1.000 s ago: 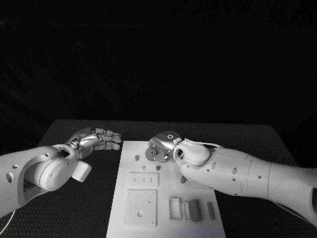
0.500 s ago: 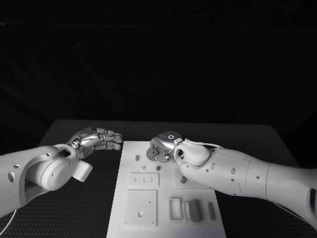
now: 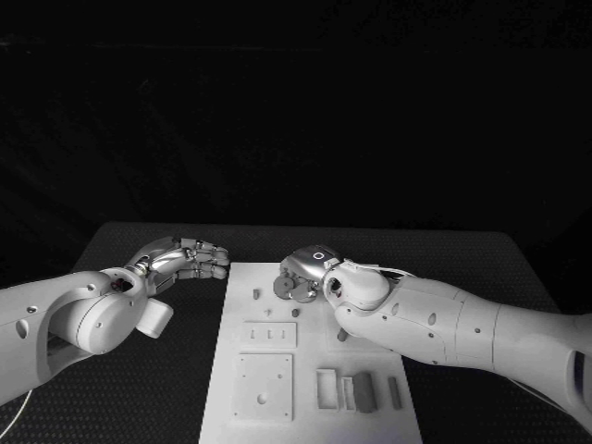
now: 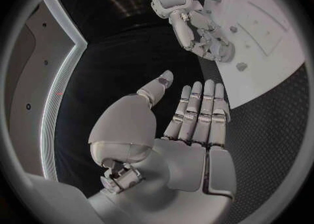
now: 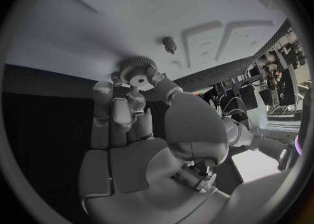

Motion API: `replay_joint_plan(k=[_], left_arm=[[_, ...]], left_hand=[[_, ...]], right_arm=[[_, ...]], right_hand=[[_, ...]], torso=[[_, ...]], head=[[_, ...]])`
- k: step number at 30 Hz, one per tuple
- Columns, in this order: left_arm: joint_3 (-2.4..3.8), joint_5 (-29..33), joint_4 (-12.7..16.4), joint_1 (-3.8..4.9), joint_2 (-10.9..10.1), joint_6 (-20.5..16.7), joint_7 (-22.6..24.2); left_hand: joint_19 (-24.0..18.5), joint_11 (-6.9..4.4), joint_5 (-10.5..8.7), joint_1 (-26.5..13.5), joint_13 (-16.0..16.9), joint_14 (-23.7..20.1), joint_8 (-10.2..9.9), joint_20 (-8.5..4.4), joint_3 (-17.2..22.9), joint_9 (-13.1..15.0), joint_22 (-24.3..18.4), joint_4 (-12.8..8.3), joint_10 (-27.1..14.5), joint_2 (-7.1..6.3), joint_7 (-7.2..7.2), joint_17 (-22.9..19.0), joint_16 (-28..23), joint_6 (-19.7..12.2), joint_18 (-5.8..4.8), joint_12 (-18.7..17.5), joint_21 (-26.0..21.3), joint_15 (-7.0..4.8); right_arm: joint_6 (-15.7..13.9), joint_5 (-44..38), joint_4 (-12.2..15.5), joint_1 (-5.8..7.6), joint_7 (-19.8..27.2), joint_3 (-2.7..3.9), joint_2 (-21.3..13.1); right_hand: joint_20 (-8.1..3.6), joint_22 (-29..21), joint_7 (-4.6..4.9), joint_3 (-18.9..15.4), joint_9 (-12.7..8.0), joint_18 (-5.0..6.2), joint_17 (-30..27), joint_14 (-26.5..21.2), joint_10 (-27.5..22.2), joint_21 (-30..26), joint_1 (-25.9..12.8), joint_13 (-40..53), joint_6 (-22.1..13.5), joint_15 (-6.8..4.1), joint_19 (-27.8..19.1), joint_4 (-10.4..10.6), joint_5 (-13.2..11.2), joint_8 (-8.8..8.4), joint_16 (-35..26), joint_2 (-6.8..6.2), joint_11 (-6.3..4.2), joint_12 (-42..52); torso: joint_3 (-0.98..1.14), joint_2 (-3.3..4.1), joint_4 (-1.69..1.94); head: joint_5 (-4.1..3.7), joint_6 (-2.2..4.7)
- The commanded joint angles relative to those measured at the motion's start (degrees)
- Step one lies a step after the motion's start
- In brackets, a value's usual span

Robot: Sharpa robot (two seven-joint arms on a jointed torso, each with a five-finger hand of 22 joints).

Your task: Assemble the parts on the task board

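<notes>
A white task board (image 3: pixel 243 412) lies lower centre of the head view; grey bars (image 3: pixel 363 392) sit at its lower right, a toothed gear (image 5: pixel 138 70) near its far end.

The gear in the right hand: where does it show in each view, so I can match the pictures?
Head view: gear at the right hand, over the task board's far end.
Left wrist view: cannot tell it apart; the right hand's fingers show.
Right wrist view: at the fingertips.
Shared landmark: the task board.
</notes>
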Motion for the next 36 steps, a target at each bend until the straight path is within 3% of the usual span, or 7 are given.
replay_joint_plan(k=[1, 8, 12, 19, 26, 30, 36], left_arm=[[0.04, -0.1, 0.1, 0.07, 0.1, 0.7, 0.6], [0.04, -0.1, 0.1, 0.07, 0.1, 0.6, 0.5], [0.04, -0.1, 0.0, 0.07, 0.1, 0.7, 0.6], [0.03, -0.1, 0.0, 0.06, -0.1, 0.6, 0.5], [0.03, -0.1, 0.0, 0.06, -0.2, 0.5, 0.5], [0.03, -0.1, 0.0, 0.06, -0.3, 0.5, 0.6], [0.02, -0.1, -0.7, 0.05, -0.2, 0.7, 1.1]], left_hand=[[-0.3, 0.11, 0.20, -0.4, 0.0, 0.0, -0.2, 0.26, -0.2, -0.1, -0.1, 0.0, -0.1, 0.10, 0.61, 0.1, -0.3, -0.5, -0.62, -0.2, -0.2, 0.24], [-0.3, 0.12, 0.19, -0.4, 0.0, 0.0, -0.2, 0.27, -0.2, -0.1, -0.1, 0.0, -0.1, 0.10, 0.62, 0.1, -0.4, -0.5, -0.61, -0.2, -0.2, 0.24], [-0.3, 0.12, 0.20, -0.4, 0.0, 0.0, -0.2, 0.27, -0.2, -0.1, -0.1, 0.0, -0.1, 0.09, 0.62, 0.1, -0.4, -0.5, -0.61, -0.3, -0.2, 0.24], [-0.3, 0.12, 0.20, -0.4, 0.0, 0.0, -0.2, 0.27, -0.2, -0.1, -0.1, 0.0, -0.1, 0.08, 0.63, 0.1, -0.4, -0.5, -0.61, -0.3, -0.2, 0.25], [-0.3, 0.13, 0.19, -0.4, 0.0, 0.0, -0.2, 0.27, -0.2, -0.1, -0.1, 0.0, -0.1, 0.06, 0.63, 0.1, -0.4, -0.5, -0.61, -0.3, -0.2, 0.25], [-0.3, 0.13, 0.19, -0.4, 0.0, 0.0, -0.2, 0.27, -0.2, -0.1, -0.1, -0.1, -0.1, 0.05, 0.62, 0.1, -0.4, -0.5, -0.61, -0.3, -0.2, 0.25], [-0.3, 0.12, 0.20, -0.4, 0.0, 0.0, -0.2, 0.27, -0.2, -0.1, -0.1, -0.1, -0.1, 0.05, 0.59, 0.1, -0.4, -0.5, -0.61, -0.3, -0.2, 0.25]], right_arm=[[1.0, 1.9, -0.2, -0.22, 0.9, -0.25, 0.1], [0.2, 2.8, 0.1, -0.22, 1.1, -0.28, -0.4], [-1.2, 3.2, 1.0, -0.22, 1.3, -0.28, -1.2], [-2.7, 4.7, 3.8, -0.18, 1.6, -0.17, -3.8], [-2.8, 6.3, 6.3, 0.77, 1.8, 0.82, -6.6], [-3.6, 7.8, 8.0, 1.12, 2.2, 1.61, -8.5], [-3.2, 14.0, 9.4, 2.31, 6.0, 2.14, -12.3]], right_hand=[[-0.36, 0.6, 2.32, -0.1, 5.6, 3.63, -0.2, 0.1, 0.2, -0.2, -0.2, -0.1, -0.5, 0.72, 0.1, 0.4, 0.1, -1.58, -0.2, -1.18, 0.65, -0.4], [-0.33, 0.4, 2.96, 0.5, 4.3, 3.63, -0.5, 0.1, 0.1, -0.6, -1.6, -0.2, -6.2, 1.35, 0.5, 1.7, 0.1, -4.60, -0.3, -4.59, 1.26, -0.5], [-0.41, 0.4, 3.08, 1.1, 4.3, 3.63, -0.5, 0.0, 0.0, -0.7, -1.9, -0.2, -7.3, 1.46, 0.7, 2.7, 0.2, -4.94, -0.3, -5.99, 1.38, -0.5], [-0.53, 0.4, 3.20, 1.6, 4.5, 3.63, -0.3, 0.2, 0.0, -0.8, -1.9, -0.2, -7.0, 1.55, 0.8, 3.3, 0.2, -4.64, -0.3, -6.38, 1.50, -0.5], [-0.63, 0.4, 3.43, 1.9, 4.9, 3.63, -0.3, 0.2, 0.0, -0.8, -1.8, -0.1, -5.9, 1.78, 0.9, 3.8, 0.2, -3.83, -0.2, -6.40, 1.73, -0.3], [-0.68, 0.5, 3.56, 2.0, 5.1, 3.63, -0.1, 0.3, 0.0, -0.9, -1.8, -0.1, -5.3, 1.89, 1.0, 3.9, 0.2, -3.40, -0.2, -6.26, 1.85, -0.3], [-0.72, 0.6, 3.69, 2.1, 5.4, 3.63, -0.2, 0.3, 0.0, -0.9, -1.5, -0.1, -4.0, 2.04, 1.0, 3.7, 0.2, -2.64, -0.2, -6.00, 1.98, -0.1]], torso=[[-0.03, 0.01, -0.06], [0.00, -0.03, -0.04], [0.01, -0.02, -0.02], [0.10, 0.00, -0.12], [0.17, 0.05, -0.34], [0.19, 0.05, -0.27], [0.17, -0.11, -0.34]], head=[[0.02, 0.04], [0.03, 0.06], [0.06, 0.03], [0.09, 0.09], [0.03, 0.51], [-0.10, 0.77], [-0.48, 1.02]])
